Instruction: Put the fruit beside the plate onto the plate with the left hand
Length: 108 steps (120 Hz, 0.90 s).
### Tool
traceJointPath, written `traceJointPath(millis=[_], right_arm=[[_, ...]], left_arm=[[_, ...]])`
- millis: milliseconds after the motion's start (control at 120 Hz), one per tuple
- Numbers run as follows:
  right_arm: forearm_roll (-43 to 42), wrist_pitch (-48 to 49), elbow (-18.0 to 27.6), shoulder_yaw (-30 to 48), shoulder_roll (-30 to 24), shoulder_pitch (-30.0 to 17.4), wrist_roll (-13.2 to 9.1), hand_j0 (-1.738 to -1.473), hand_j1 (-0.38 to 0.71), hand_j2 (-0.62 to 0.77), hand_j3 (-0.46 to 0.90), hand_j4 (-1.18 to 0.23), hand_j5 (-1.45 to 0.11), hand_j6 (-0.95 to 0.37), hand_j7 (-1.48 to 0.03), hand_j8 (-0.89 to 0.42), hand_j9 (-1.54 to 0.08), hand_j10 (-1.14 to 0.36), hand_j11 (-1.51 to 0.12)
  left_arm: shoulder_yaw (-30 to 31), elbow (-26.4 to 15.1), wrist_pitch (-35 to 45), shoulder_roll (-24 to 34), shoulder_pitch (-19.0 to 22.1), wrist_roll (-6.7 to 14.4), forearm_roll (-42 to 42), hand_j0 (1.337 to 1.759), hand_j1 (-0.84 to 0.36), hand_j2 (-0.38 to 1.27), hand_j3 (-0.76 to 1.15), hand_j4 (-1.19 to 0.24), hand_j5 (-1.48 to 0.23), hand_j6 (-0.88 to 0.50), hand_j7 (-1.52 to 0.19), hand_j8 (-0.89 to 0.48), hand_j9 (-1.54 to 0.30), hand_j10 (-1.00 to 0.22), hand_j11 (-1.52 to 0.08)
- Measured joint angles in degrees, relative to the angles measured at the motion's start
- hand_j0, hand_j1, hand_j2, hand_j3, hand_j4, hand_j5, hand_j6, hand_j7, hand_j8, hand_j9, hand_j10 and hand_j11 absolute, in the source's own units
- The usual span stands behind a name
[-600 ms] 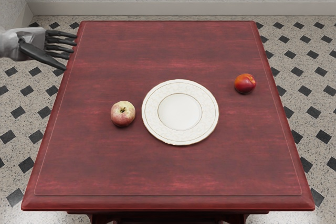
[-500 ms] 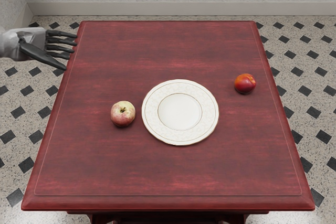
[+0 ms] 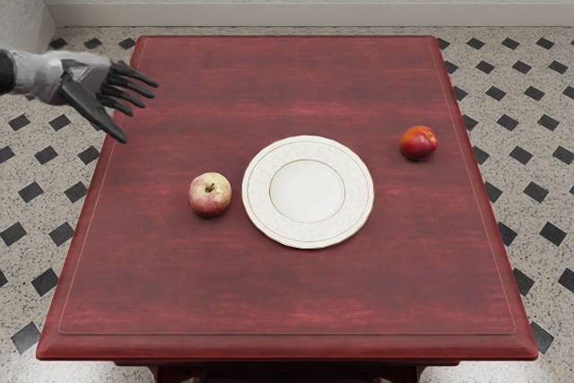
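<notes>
One round apple [image 3: 210, 194] nxt to glossy wht plate [image 3: 255, 191]; left robot hand [image 3: 94, 87] splayed, empty.

Red-orange peach [image 3: 418, 143] rests near the right edge of my dark red table [image 3: 224, 293]. Black-and-white checkered floor [image 3: 529, 87] around it.

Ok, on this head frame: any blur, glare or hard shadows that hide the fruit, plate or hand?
Head view: sharp edge to edge, the left hand unblurred with fingers spread; light is flat and even, with only faint soft shadows under the apple and red fruit; no glare on the plate or table.
</notes>
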Motion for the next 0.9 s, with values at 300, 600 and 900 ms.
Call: traceJointPath(millis=[300,600,900], right_arm=[[0.01,0.00,-0.01,0.00,0.00,0.00,0.00,-1.658,-0.32,-0.01,0.00,-0.03,-0.03,-0.03,-0.03,-0.03,-0.03,-0.03,-0.03],[0.02,0.00,-0.01,0.00,0.00,0.00,0.00,-1.658,-0.32,-0.01,0.00,-0.03,-0.03,-0.03,-0.03,-0.03,-0.03,-0.03,-0.03],[0.00,0.00,-0.01,0.00,0.00,0.00,0.00,-1.658,-0.32,-0.01,0.00,-0.03,-0.03,-0.03,-0.03,-0.03,-0.03,-0.03,-0.03]], left_arm=[[0.02,-13.40,1.99,2.98,-6.34,5.96,12.29,1.658,0.06,0.05,0.00,-0.24,-0.31,-0.24,-0.31,-0.24,-0.31,-0.24,-0.31],[9.76,-16.17,8.27,2.67,-18.72,7.69,15.31,1.658,0.06,0.05,0.00,-0.24,-0.31,-0.24,-0.31,-0.24,-0.31,-0.24,-0.31],[40.14,-31.13,29.33,-2.86,-42.03,7.66,4.29,1.658,0.06,0.05,0.00,-0.24,-0.31,-0.24,-0.31,-0.24,-0.31,-0.24,-0.31]])
